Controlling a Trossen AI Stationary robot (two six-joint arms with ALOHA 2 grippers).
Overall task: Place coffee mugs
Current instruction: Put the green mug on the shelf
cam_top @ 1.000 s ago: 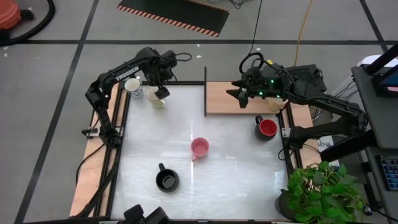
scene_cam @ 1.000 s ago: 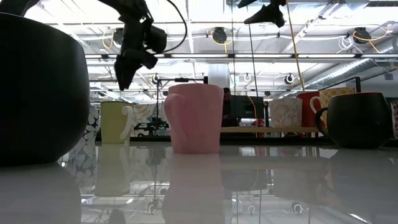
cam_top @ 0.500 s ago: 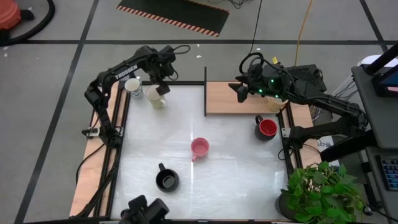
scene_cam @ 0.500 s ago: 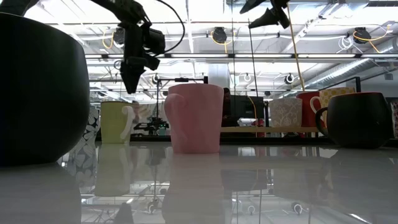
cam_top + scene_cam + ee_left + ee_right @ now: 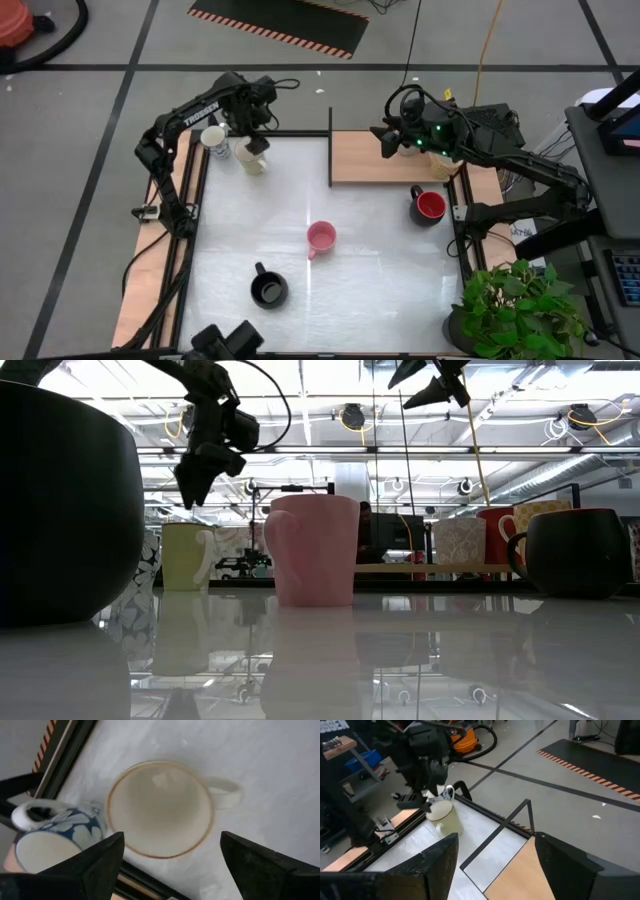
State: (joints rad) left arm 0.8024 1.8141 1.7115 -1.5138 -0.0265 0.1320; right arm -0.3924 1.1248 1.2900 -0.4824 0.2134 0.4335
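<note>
Here the left tool [image 5: 254,143] is hovering with fingers spread wide directly above the cream mug [image 5: 159,808], not touching it. The right tool [image 5: 385,142], fingers apart and holding nothing, is hanging over the wooden board [image 5: 365,160].

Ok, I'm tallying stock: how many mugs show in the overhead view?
6: blue-marked mug at the far-left edge, cream mug beside it, pink mug centre, black mug near front, red mug at right, beige patterned mug partly visible on the wooden board. More may hide under the right arm.
</note>
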